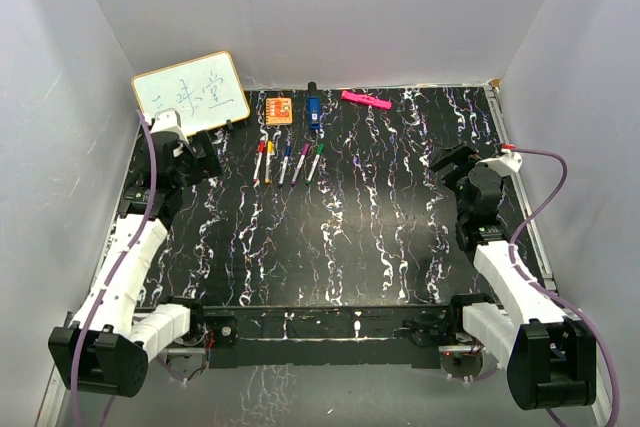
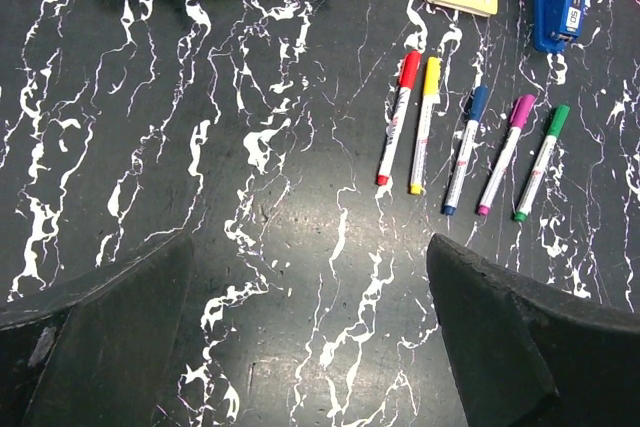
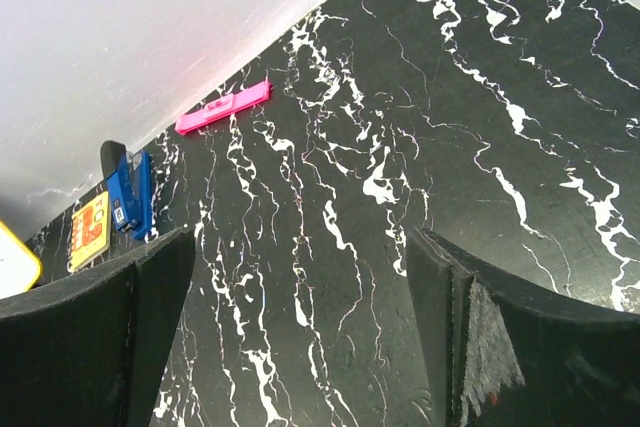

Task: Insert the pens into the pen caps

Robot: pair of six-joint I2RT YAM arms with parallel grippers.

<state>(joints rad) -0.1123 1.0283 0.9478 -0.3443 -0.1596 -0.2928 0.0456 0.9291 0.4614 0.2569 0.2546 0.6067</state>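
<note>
Five white-barrelled pens lie in a row at the back middle of the black marbled table: red (image 1: 260, 160), yellow (image 1: 269, 160), blue (image 1: 285, 163), purple (image 1: 300, 162), green (image 1: 315, 161). In the left wrist view each one, red (image 2: 398, 117) through green (image 2: 541, 162), has a coloured cap on its far end and a small coloured near end. I see no loose caps. My left gripper (image 1: 200, 162) (image 2: 310, 247) is open and empty, left of the pens. My right gripper (image 1: 450, 165) (image 3: 300, 237) is open and empty, far right of them.
A yellow-framed whiteboard (image 1: 190, 92) stands at the back left. An orange notepad (image 1: 279, 109), a blue block (image 1: 313, 109) and a flat pink bar (image 1: 366, 100) lie along the back wall behind the pens. White walls enclose the table.
</note>
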